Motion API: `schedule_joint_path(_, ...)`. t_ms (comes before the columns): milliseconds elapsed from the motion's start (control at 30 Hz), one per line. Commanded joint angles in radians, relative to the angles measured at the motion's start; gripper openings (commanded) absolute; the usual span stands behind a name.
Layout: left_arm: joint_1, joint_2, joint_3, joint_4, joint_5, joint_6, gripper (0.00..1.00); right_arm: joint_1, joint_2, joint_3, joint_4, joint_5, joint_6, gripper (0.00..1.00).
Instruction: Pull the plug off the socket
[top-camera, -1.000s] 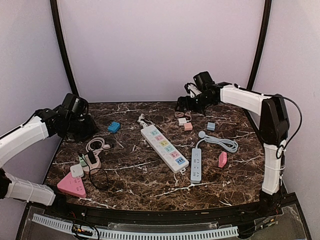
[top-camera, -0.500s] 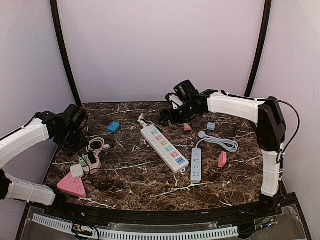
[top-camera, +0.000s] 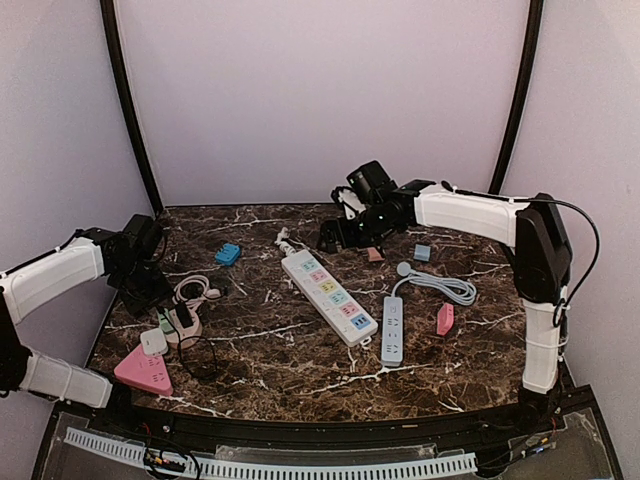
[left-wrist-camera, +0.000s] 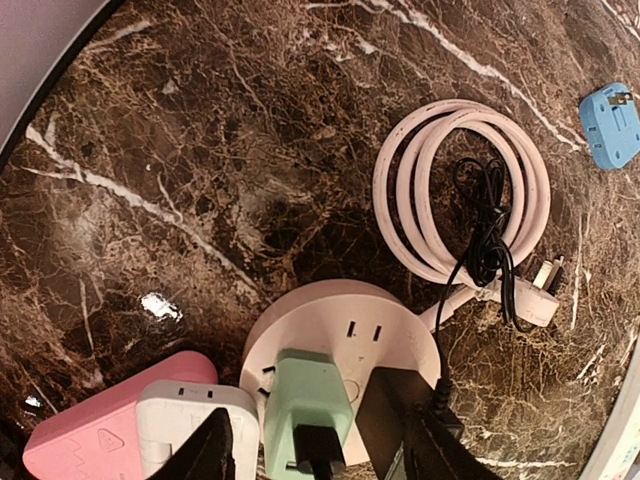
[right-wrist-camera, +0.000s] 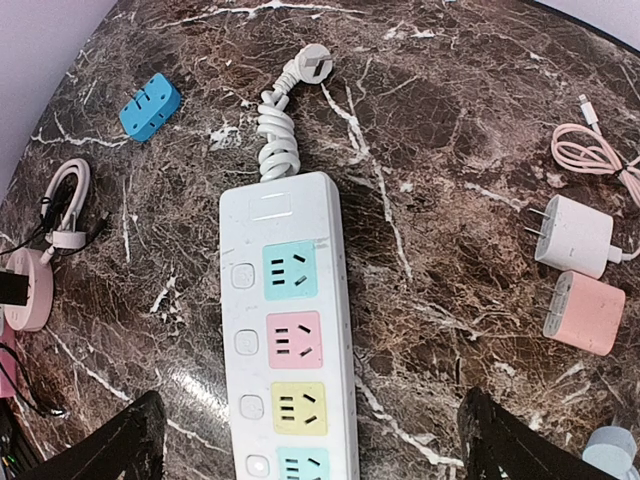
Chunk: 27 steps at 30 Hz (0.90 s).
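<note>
While the left gripper (left-wrist-camera: 318, 452) hangs over the pink socket (left-wrist-camera: 340, 318), its fingers (left-wrist-camera: 213, 450) stand spread and hold nothing. Green plug (left-wrist-camera: 303, 408) and black plug (left-wrist-camera: 392, 412) both sit in the socket, side by side, with the green one between the fingers. Socket lies at the near-left of the table (left-wrist-camera: 200, 150), beside a coiled pink cord (left-wrist-camera: 398, 190). Right gripper (right-wrist-camera: 310, 420) hovers over the white strip (right-wrist-camera: 285, 230), jaws wide apart, empty.

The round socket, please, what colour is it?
The round socket is pale pink; best in left wrist view.
</note>
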Motion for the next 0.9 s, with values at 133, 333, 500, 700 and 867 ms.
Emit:
schedule_joint_path(133,0.058,0.061,-0.048,0.054,0.133,0.104,0.51,0.018,0.005,-0.016,0.008,0.026,0.013,0.99)
schedule_joint_path(333,0.063,0.098,-0.047,0.047,0.122,0.136,0.45,0.021,0.003,-0.023,0.009,0.025,0.019,0.99)
schedule_joint_path(500,0.063,0.137,-0.03,0.067,0.158,0.17,0.4,0.023,0.001,-0.019,0.005,0.028,0.016,0.99)
schedule_joint_path(700,0.014,0.174,0.01,0.137,0.288,0.207,0.32,0.026,-0.001,-0.019,0.003,0.033,0.018,0.99)
schedule_joint_path(867,-0.102,0.253,0.105,0.154,0.298,0.206,0.31,0.034,-0.009,-0.026,0.001,0.03,0.017,0.99)
